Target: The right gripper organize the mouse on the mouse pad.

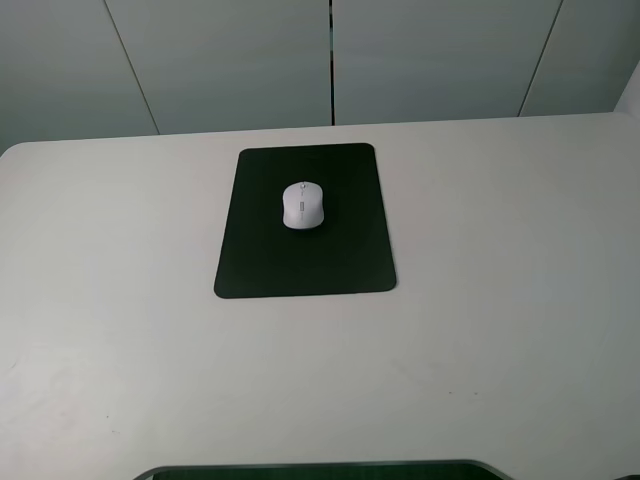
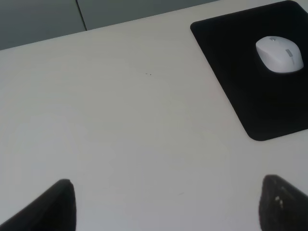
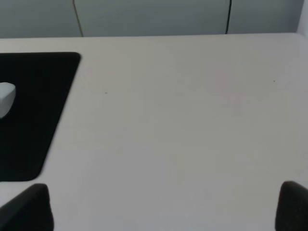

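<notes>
Hovering over bare white table (image 1: 120, 330), left gripper (image 2: 166, 204) fingers spread wide, holding nothing. Black mouse pad (image 1: 305, 255) lies near table's far edge, centred; white mouse (image 1: 302, 205) rests on its far half. Right gripper (image 3: 166, 207) likewise spread, empty, above bare tabletop.

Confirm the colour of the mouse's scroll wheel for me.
Grey, on the white mouse sitting on the black mouse pad; the left wrist view shows it best.
</notes>
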